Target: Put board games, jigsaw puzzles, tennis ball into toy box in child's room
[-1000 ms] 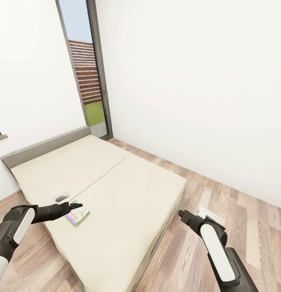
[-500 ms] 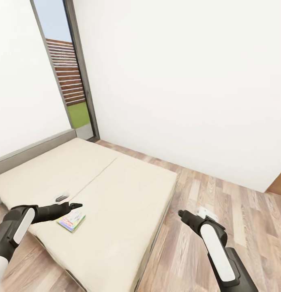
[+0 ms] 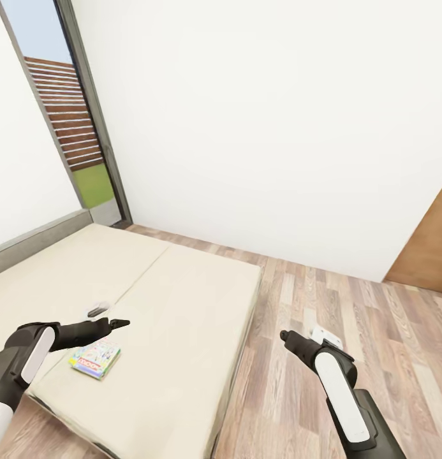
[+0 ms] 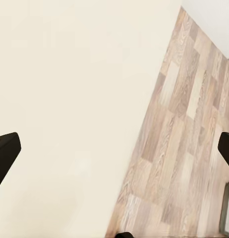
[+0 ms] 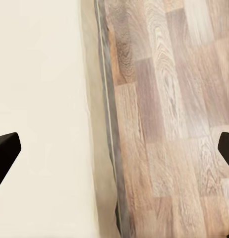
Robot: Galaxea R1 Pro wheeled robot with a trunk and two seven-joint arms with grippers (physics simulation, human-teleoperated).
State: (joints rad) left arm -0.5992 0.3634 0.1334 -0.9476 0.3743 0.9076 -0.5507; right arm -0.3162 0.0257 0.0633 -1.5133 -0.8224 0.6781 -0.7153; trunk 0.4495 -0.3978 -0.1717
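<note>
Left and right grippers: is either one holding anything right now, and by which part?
Nothing is held. The left gripper and right gripper both have fingers spread with nothing between them. The board game lies flat on the bed, untouched.

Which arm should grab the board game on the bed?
Left, probably. The left gripper hangs open over a bare part of the bed, with the board game off to its side; the right gripper is over the floor.
</note>
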